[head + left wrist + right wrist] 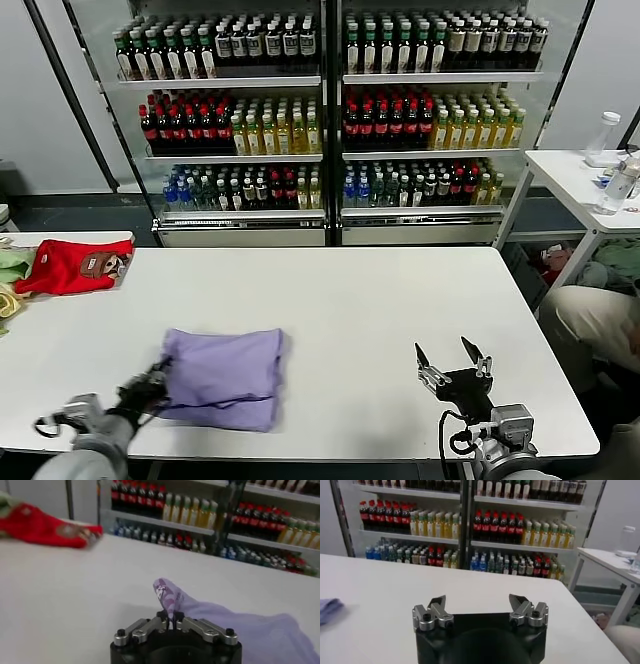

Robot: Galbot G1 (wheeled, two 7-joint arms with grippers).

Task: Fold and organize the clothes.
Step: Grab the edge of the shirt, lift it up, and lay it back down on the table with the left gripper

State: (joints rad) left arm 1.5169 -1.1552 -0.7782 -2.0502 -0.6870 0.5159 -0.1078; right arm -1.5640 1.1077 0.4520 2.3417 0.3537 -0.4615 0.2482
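**Left gripper pinching corner of folded lavender shirt, right gripper idle**

Lavender T-shirt [222, 378] lies lower left of centre in the head view, on the white table [350, 300], already folded into a rough rectangle, plain side up. Left gripper [152, 385] sits at the shirt's left edge, jaws together, clamped on a raised corner of the cloth; the left wrist view shows that corner [167, 596] standing up out of the closed fingers, printed side showing there. Right gripper [452, 362] is lower right of the frame, jaws wide apart, holding nothing, well apart from the shirt, over bare table.

Handling: looks like light, soft, limp cotton, so it won't hold shape and the layers will likely slide or unfold if dragged by one corner. Probably better taken at edges or corners, through all layers, with both grippers for a clean fold. Not fragile, not slippery.

Red garment [72, 266] at the left edge of the frame, far from the work. Drink shelves [330, 120] across the top.
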